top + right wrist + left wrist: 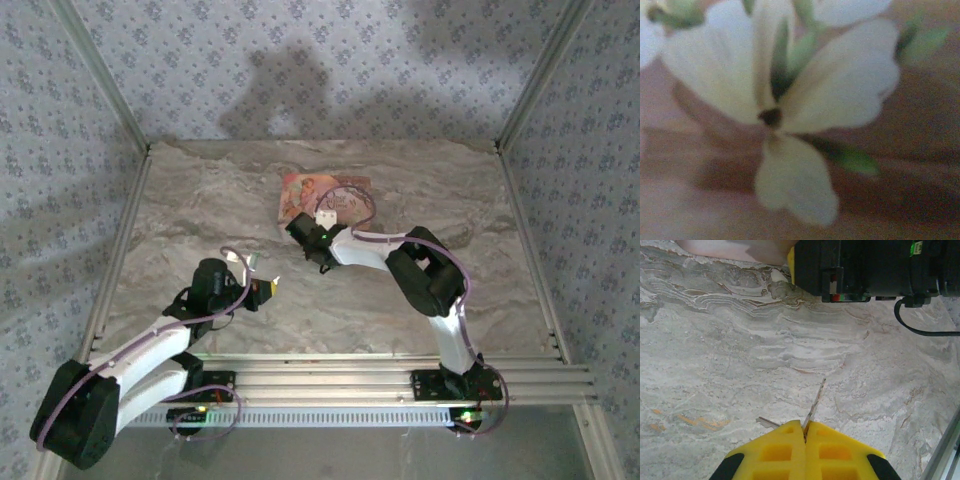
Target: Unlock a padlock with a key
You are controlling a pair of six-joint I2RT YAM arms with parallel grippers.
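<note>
While the pink box (325, 192) lay far across the table (200, 220), the right gripper (303, 236) hung over its near edge, jaws unreadable. The left gripper (805, 427), near-left of it, was clamped on the key (816, 400), blade aimed toward the box. I could not make out the padlock.

In the top view the box (325, 195) lies on the bench (200, 220) just above mid-frame, and the right arm (430, 275) extends from the lower right up and leftward, its front end over the box's lower left edge. The left arm (150, 350) extends from the lower left corner, the left fingers (268, 288) lying below and left of the box, apart from it. In the left wrist view those fingers sit at bottom centre with the key (814, 407) pinched between their tips and pointing up toward mid-frame, the box's edge at upper left, the right arm at upper right.
</note>
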